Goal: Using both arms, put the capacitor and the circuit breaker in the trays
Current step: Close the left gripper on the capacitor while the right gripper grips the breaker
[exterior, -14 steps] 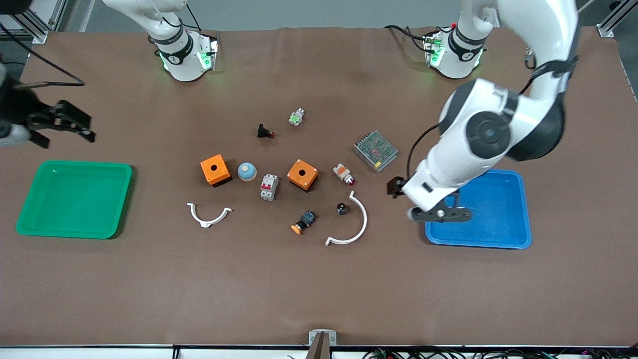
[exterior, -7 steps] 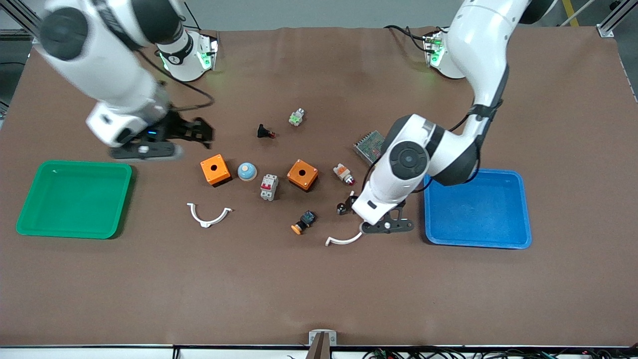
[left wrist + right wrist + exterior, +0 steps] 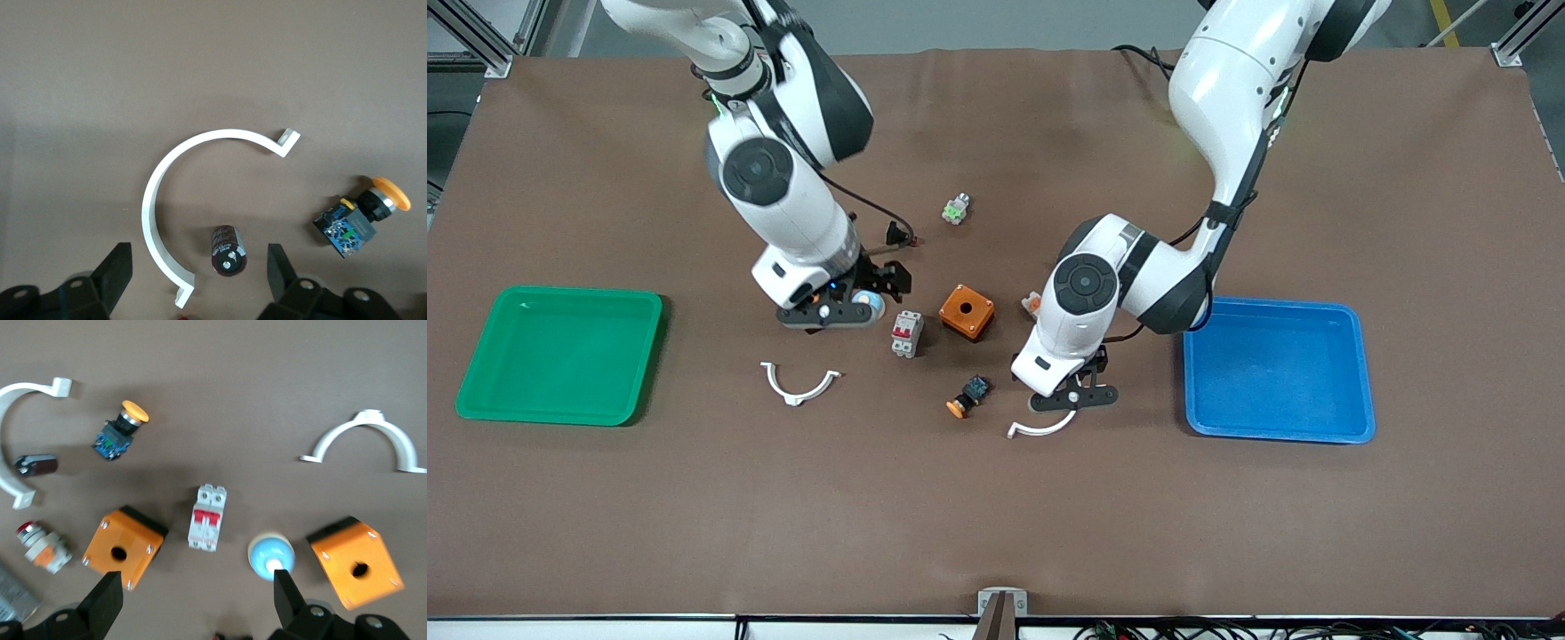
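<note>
The capacitor (image 3: 227,249), a tiny dark cylinder, lies on the table inside the curve of a white half-ring clamp (image 3: 163,200). In the front view my left hand hides it. My left gripper (image 3: 198,259) (image 3: 1054,378) hangs open over it, one finger on either side. The circuit breaker (image 3: 907,333) (image 3: 207,518), white with two red toggles, lies between a blue dome button (image 3: 271,555) and an orange box (image 3: 967,311). My right gripper (image 3: 883,283) (image 3: 197,587) is open and empty above the table beside the blue dome, close to the breaker.
The green tray (image 3: 560,354) sits at the right arm's end, the blue tray (image 3: 1276,369) at the left arm's end. An orange-capped push button (image 3: 967,396), a black red-tipped button (image 3: 898,235), a green-white part (image 3: 956,209) and a second white clamp (image 3: 800,382) lie around.
Both arms have swung in toward the table's middle. The left gripper went from the blue tray's edge to over the capacitor. The right gripper came from above the green tray to beside the breaker.
</note>
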Motion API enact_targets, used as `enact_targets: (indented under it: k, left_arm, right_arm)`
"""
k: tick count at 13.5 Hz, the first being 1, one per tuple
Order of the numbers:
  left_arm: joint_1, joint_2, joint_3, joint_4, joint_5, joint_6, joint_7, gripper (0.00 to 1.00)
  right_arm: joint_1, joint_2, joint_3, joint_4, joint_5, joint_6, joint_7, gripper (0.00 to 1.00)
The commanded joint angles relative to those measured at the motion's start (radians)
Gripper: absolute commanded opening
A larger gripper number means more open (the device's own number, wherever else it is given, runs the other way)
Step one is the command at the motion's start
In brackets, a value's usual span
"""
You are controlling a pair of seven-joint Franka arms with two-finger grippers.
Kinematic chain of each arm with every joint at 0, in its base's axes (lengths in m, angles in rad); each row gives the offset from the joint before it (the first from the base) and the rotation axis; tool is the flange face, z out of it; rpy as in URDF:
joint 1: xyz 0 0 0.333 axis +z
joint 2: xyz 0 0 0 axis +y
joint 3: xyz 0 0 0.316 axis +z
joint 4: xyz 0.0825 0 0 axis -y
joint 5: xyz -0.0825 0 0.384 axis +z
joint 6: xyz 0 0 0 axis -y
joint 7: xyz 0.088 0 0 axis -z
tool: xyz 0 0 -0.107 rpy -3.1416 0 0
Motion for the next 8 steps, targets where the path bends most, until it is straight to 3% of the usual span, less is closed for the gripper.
enact_targets:
  k: [1,8]
  left_arm:
    - [-0.029,0.042,0.015,0.027,0.004,0.009,-0.033,0.79]
    - [-0.061,0.093,0.012,0.019,-0.001,0.009,-0.091,0.64]
  right_arm:
    - [0.018,0.112,-0.012,0.014,0.017,0.102,0.016,1.00]
    - [0.008,0.186,-0.013,0.025,0.014,0.135,0.004,1.00]
